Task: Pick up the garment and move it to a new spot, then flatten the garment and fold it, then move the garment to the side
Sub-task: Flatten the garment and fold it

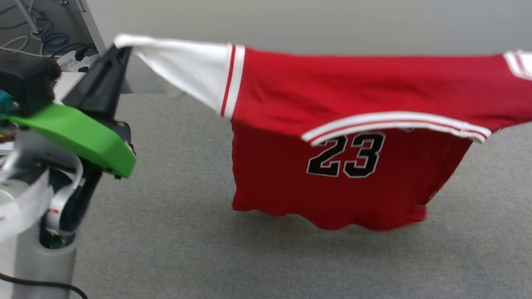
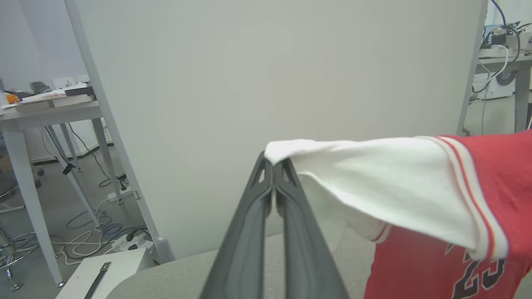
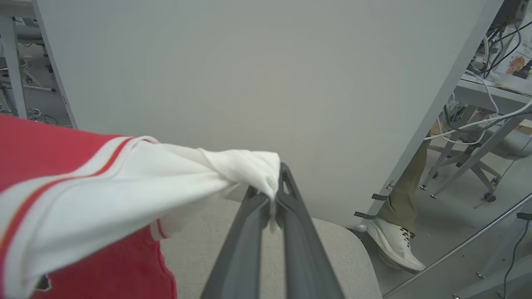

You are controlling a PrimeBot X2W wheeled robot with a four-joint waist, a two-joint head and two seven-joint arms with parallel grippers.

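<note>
Closest to the lens, the left gripper (image 2: 274,161) is seen with its two long dark fingers clenched on the bunched tip of one white sleeve of the red basketball jersey T-shirt (image 2: 419,195). In the head view this gripper is found at the upper left, above a green arm cover (image 1: 83,137), with the sleeve drawn out taut from it. The right gripper (image 3: 271,187) is likewise closed tight, and the gathered end of the other white sleeve is pinched between its fingers.

The T-shirt is held up between the two grippers, stretched sideways in the air over the grey fabric-covered table (image 1: 166,249). Its upper edge is pulled nearly straight, and the red body is left hanging below it. A red-and-white striped band is laid across the front, just above the black, white-edged "23". The lower hem is hung close over the table, with a shadow cast beneath it; whether it touches the surface cannot be told.

Behind the table a pale partition panel (image 1: 311,20) is set. Beyond its right edge, a person's white shoe (image 3: 395,247) and khaki trouser leg are seen on the floor.
</note>
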